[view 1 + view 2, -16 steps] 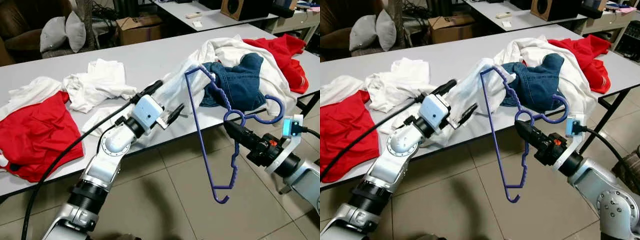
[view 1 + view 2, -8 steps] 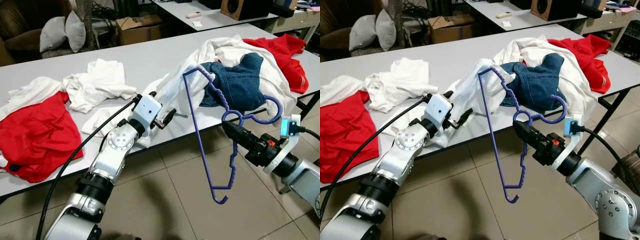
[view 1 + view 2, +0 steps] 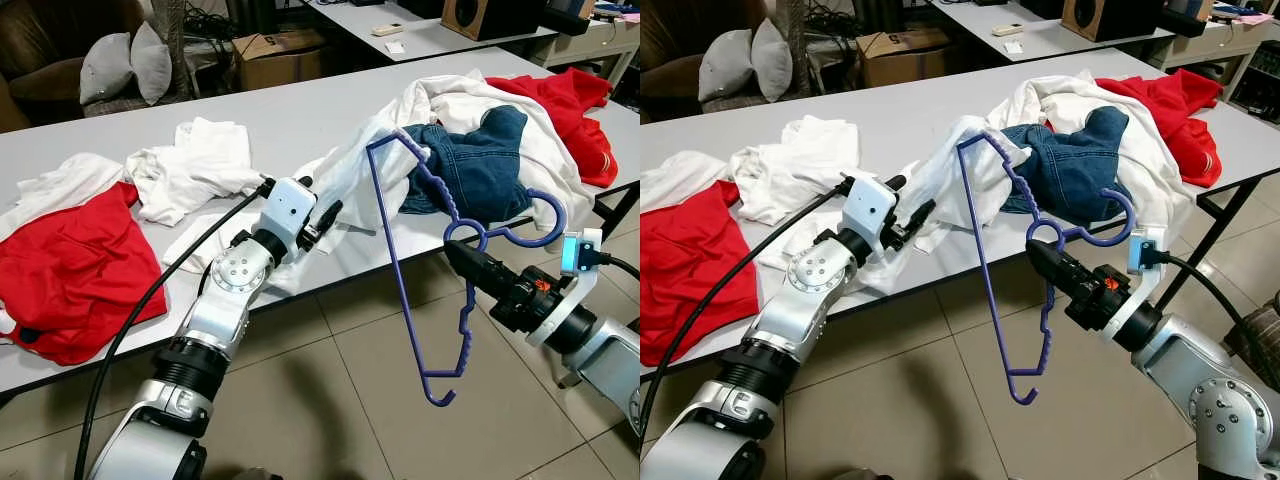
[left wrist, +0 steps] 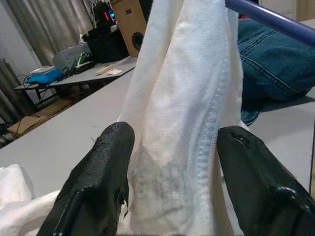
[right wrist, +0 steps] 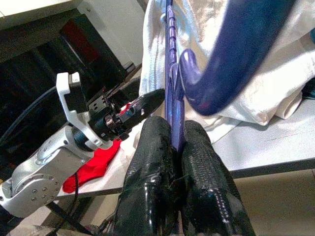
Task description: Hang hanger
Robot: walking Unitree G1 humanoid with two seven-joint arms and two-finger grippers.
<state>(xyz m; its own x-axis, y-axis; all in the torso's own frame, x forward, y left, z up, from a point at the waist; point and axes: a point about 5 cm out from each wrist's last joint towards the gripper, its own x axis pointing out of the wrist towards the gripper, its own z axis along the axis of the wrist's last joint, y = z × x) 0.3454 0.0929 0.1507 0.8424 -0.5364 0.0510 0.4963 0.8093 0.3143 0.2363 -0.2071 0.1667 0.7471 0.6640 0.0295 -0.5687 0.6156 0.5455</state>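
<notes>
A purple hanger [image 3: 396, 265] hangs tilted off the table's front edge, and my right gripper [image 3: 452, 252] is shut on its neck just under the hook. In the right wrist view the two fingers [image 5: 194, 147] pinch the purple bar. The hanger's upper corner pokes into a white shirt [image 3: 350, 175] that is draped up from the table. My left gripper [image 3: 318, 198] is at the shirt's lower part, open. The left wrist view has the white cloth [image 4: 182, 98] lying between its spread fingers [image 4: 106, 167].
On the grey table [image 3: 300, 110] lie a denim garment [image 3: 475, 165], red clothes at the right [image 3: 570, 100] and left [image 3: 70, 260], and a white heap [image 3: 200, 160]. A black cable [image 3: 140, 310] trails from my left arm. Tiled floor lies below the hanger.
My left gripper has moved down and back toward the white shirt, and its fingers now straddle the cloth. The right gripper and the hanger have barely moved.
</notes>
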